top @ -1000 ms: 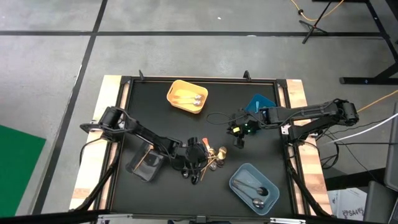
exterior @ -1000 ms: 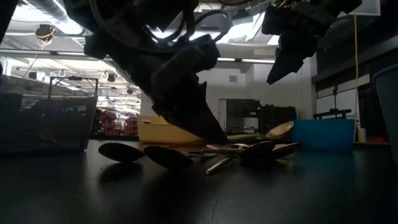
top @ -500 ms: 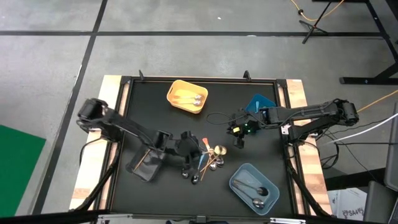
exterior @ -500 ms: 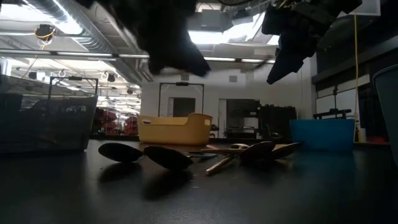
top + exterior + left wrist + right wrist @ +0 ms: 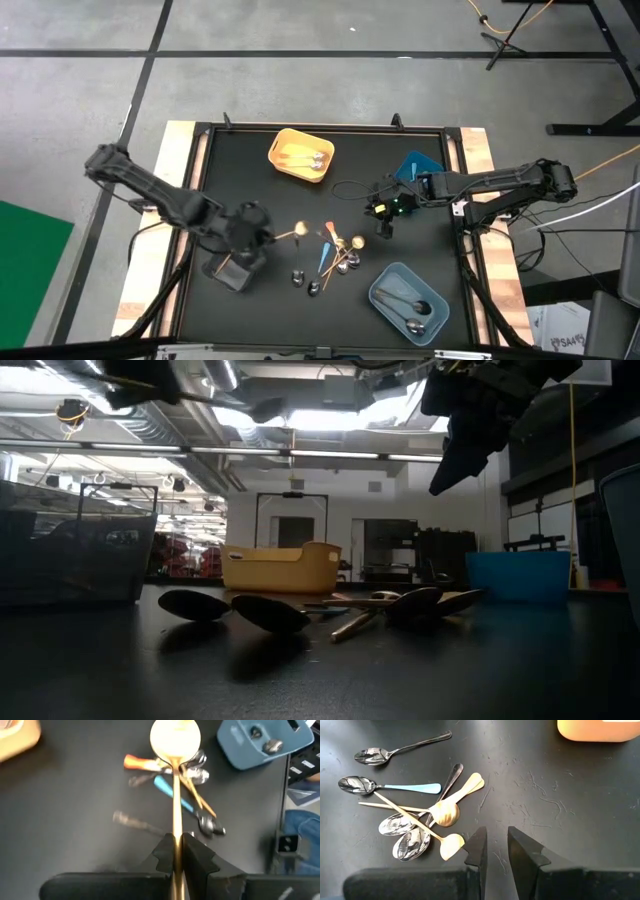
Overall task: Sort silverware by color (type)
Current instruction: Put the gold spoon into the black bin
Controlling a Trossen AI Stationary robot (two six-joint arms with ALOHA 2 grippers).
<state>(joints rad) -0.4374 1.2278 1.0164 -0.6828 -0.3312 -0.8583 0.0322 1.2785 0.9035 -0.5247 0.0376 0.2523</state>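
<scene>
My left gripper (image 5: 264, 236) is over the table's left half, shut on a gold spoon (image 5: 175, 740) whose bowl (image 5: 299, 230) points toward the table's right. The rest of the silverware lies in a loose pile (image 5: 335, 258) at the middle near side: silver spoons, gold ones (image 5: 445, 812), a light-blue-handled spoon (image 5: 390, 786) and an orange-handled piece (image 5: 137, 762). My right gripper (image 5: 495, 849) hangs above the table just right of the pile (image 5: 384, 228), open, with nothing between its fingers. My left gripper pinches the gold spoon's thin handle (image 5: 176, 822) between its two fingers, back from the bowl. The fingers slant down from the table's left side. The spoon runs on forward along their line. It is lifted clear of the table, bowl end out in front.
A yellow bin (image 5: 301, 154) with spoons stands at the far middle, a blue bin (image 5: 418, 165) at the far right, a grey-blue bin (image 5: 407, 303) holding silver spoons at the near right, and a clear bin (image 5: 236, 264) with a gold piece under my left arm.
My left gripper has risen from the pile and gone toward the table's left edge, rolling its wrist, with the gold spoon lifted clear in its fingers. The other pieces have stayed on the table. My right arm has kept still.
</scene>
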